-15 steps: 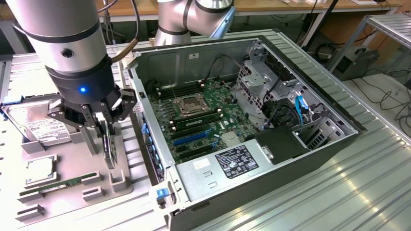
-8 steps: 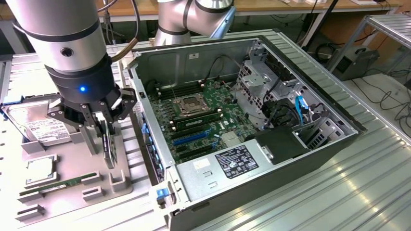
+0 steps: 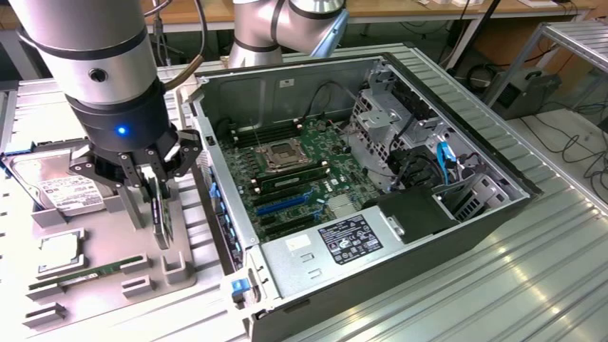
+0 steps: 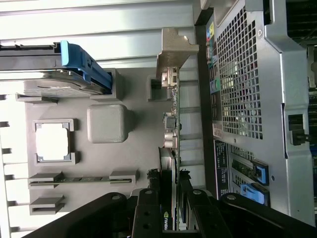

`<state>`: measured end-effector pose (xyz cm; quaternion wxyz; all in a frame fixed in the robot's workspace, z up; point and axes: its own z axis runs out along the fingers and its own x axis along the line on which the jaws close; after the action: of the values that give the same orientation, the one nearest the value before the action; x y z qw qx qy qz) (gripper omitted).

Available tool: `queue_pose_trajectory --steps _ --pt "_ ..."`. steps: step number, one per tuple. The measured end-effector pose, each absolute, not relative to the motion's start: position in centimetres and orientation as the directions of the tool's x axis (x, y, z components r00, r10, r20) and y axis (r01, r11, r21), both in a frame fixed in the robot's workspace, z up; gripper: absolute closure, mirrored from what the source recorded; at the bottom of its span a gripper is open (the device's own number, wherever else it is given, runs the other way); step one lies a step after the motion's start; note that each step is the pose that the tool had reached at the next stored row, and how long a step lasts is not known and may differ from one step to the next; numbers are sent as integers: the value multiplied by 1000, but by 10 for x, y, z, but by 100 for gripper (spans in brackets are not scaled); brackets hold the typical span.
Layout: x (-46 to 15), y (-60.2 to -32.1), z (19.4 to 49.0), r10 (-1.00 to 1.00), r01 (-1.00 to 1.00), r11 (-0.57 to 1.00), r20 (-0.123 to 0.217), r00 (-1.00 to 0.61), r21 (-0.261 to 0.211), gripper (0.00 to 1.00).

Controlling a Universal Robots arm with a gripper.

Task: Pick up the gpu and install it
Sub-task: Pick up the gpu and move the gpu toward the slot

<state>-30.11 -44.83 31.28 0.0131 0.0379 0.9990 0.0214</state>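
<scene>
the arm (image 3: 95,64) hangs upright, its claw (image 3: 150,203) pointing down, pinched on the gpu (image 3: 162,231).

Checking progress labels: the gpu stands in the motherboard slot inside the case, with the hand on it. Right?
Not quite: the gpu stands in the grey tray beside the case, with the hand on it, as the exterior view shows.

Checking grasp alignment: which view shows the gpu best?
Wrist view: the gpu runs edge-on from its silver bracket to the claw, which is closed on it. The exterior view shows the gpu as a thin dark sliver upright under the claw, over the grey tray.
</scene>
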Motion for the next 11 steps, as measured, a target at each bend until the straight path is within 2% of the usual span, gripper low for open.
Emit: queue_pose_trajectory --steps 11 --pt "-301 -448 315 76 75 996 -25 -997 44 74"
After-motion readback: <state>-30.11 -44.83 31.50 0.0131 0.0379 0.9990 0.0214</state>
